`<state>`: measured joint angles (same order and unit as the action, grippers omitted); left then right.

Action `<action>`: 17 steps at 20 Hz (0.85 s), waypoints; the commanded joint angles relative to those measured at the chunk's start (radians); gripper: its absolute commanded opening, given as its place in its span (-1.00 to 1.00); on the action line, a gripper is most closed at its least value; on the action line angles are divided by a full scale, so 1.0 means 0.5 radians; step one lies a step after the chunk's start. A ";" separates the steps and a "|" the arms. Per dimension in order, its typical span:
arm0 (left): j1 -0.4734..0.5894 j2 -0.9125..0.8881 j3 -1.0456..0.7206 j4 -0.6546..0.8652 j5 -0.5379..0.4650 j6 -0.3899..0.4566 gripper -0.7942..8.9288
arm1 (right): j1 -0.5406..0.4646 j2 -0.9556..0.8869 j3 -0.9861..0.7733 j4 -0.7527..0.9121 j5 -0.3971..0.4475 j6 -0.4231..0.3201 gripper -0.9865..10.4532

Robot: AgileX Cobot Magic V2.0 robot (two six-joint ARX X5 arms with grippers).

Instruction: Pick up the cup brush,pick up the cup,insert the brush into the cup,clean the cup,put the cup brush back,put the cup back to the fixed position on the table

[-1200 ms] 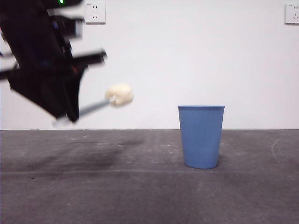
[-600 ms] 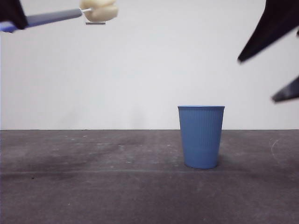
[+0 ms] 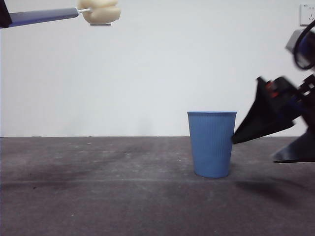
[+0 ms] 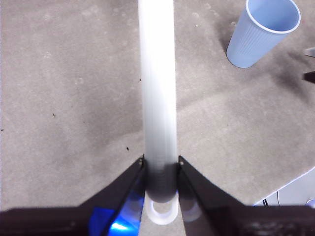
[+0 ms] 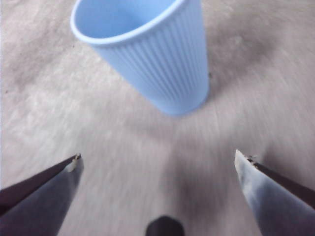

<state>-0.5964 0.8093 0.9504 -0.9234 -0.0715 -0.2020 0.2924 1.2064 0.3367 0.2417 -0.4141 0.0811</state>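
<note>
1. Blur smears my right claw [image 5: 157, 167], spread wide, just short of the cup [image 5: 147, 54] upright on the table [image 3: 98, 196].
2. My left claw [image 4: 161, 164] clamps the cup brush [image 3: 74, 14] high, well apart; open tabletop lies between.

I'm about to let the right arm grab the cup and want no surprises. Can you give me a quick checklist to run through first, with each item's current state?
1. Cup brush secured: ok. The left gripper is shut on its handle, held high above the table.
2. Cup upright on the table: ok.
3. Right gripper open wide enough: ok, its jaws are spread well apart.
4. Right gripper lined up with the cup: ok in the right wrist view; the cup sits ahead, between the jaws.
5. Jaws around the cup: not ok, they are not yet around it.
6. Cup interior clear: cannot tell, only part shows.
</note>
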 commanded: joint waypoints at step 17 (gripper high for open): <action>0.005 -0.005 0.003 0.004 -0.005 0.022 -0.85 | 0.192 1.170 0.095 1.471 0.206 -0.150 0.11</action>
<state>-0.5964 0.8093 0.9504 -0.9249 -0.0715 -0.2020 0.3859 1.7870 0.3832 0.9726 -0.3122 0.0101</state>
